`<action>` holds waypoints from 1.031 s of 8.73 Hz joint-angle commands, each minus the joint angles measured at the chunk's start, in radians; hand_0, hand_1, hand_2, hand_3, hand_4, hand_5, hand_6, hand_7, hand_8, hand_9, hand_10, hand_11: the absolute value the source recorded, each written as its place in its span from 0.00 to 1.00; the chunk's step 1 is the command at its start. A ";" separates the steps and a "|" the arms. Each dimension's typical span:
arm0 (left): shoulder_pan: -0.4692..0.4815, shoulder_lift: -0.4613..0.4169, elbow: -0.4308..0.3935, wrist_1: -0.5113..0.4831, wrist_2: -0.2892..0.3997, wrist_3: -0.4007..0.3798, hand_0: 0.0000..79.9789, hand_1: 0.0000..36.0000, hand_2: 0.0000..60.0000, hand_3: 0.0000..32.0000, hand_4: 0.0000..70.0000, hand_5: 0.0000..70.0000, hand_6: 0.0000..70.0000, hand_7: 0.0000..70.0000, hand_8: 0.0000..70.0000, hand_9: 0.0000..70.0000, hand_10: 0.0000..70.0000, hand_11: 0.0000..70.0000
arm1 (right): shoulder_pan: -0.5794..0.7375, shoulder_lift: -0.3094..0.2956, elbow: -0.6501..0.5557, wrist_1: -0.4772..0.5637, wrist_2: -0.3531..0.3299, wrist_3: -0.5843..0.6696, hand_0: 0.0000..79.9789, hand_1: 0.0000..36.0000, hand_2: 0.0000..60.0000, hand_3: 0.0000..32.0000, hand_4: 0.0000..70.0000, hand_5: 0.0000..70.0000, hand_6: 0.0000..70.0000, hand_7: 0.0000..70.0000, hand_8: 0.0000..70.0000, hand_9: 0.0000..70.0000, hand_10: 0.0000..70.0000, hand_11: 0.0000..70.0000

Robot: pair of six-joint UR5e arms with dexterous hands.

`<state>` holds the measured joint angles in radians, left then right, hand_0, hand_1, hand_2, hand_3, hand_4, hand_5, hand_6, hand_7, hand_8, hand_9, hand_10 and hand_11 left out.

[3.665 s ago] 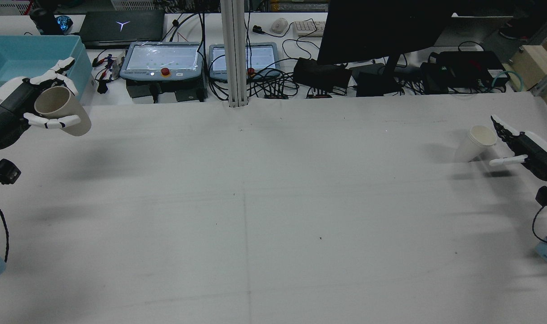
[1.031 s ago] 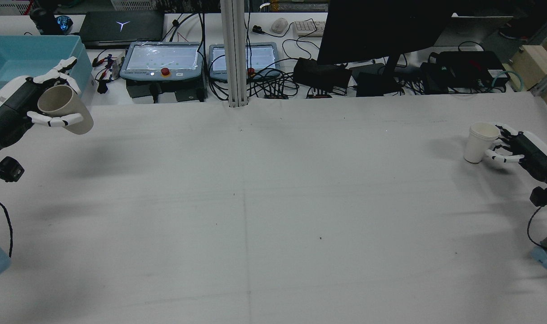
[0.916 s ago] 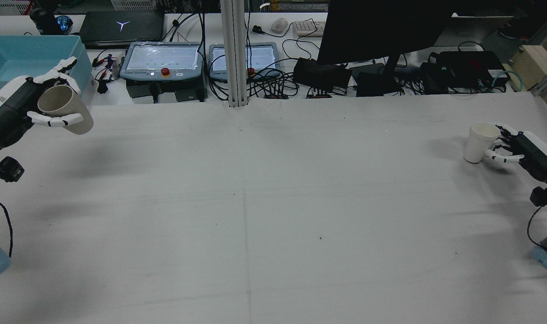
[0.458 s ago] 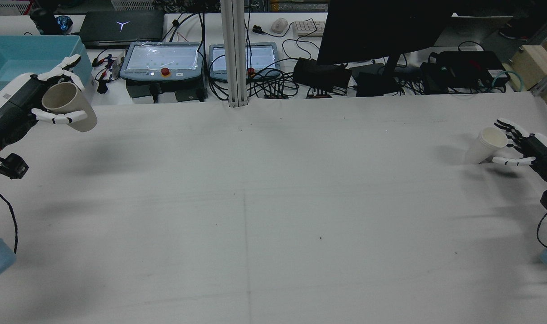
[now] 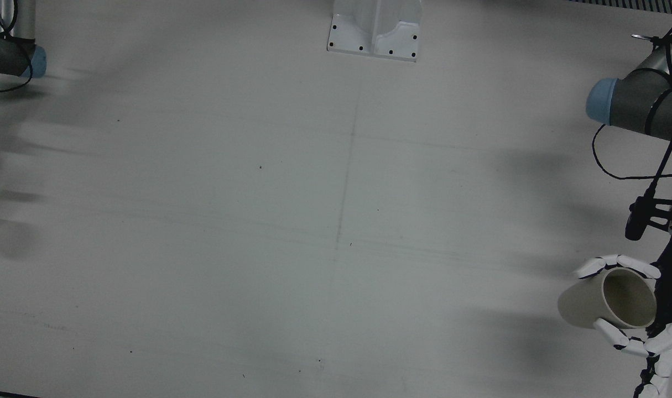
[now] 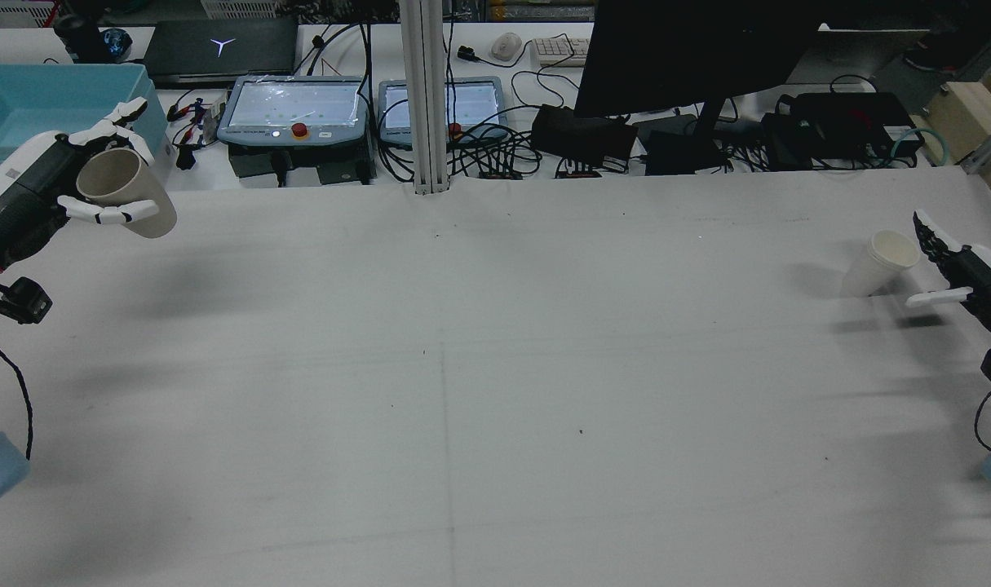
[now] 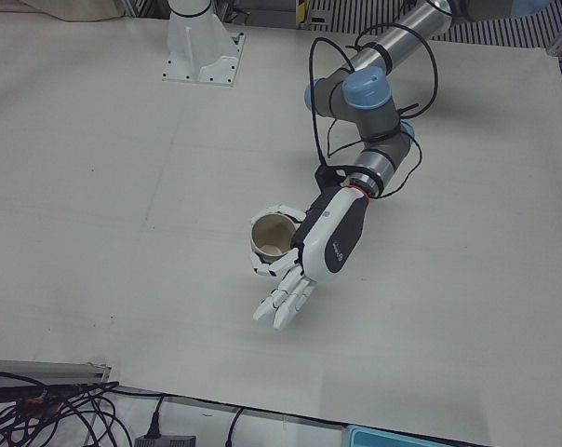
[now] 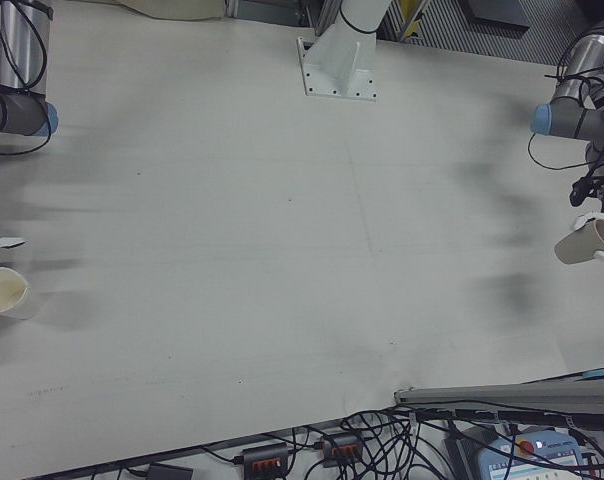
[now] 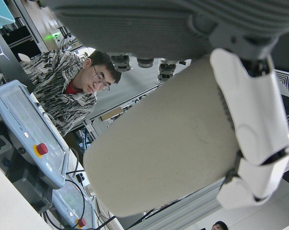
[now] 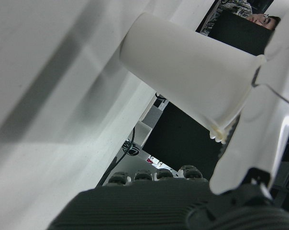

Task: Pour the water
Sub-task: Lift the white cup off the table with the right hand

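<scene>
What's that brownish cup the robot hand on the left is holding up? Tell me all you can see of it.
The beige cup looks like plain paper, tapered, wider at its open rim, with no handle or print. The left hand holds it in the air over the table, fingers wrapped round its wall. It is tilted steeply, mouth toward the hand. Its inside looks dark; I can't tell what it holds.

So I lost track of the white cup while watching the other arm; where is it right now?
In the rear view the white cup stands upright at the table's far right edge, just in front of the right robot hand, whose fingers are spread open.
</scene>
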<state>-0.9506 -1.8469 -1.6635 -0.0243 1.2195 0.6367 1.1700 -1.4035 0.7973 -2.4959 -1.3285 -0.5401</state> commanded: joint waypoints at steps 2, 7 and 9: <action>0.000 0.002 0.001 -0.002 0.000 -0.002 0.59 0.90 1.00 0.00 0.50 0.67 0.09 0.10 0.01 0.02 0.04 0.08 | -0.029 0.037 0.000 -0.001 0.005 -0.012 0.63 0.46 0.00 0.00 0.00 0.00 0.00 0.00 0.00 0.00 0.00 0.01; 0.000 0.003 0.010 -0.009 0.000 0.000 0.59 0.88 1.00 0.00 0.49 0.66 0.09 0.10 0.02 0.02 0.04 0.08 | -0.041 0.049 -0.001 -0.014 0.006 -0.038 0.69 0.66 0.23 0.00 0.03 0.31 0.10 0.16 0.13 0.22 0.13 0.23; 0.000 0.002 0.014 -0.014 0.000 0.001 0.59 0.87 1.00 0.00 0.49 0.66 0.09 0.10 0.02 0.02 0.04 0.08 | -0.041 0.049 -0.001 -0.015 0.006 -0.052 0.74 0.76 0.41 0.00 0.06 0.88 0.26 0.45 0.41 0.61 0.39 0.60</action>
<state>-0.9514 -1.8444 -1.6534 -0.0345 1.2195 0.6365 1.1303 -1.3553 0.7962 -2.5075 -1.3223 -0.5784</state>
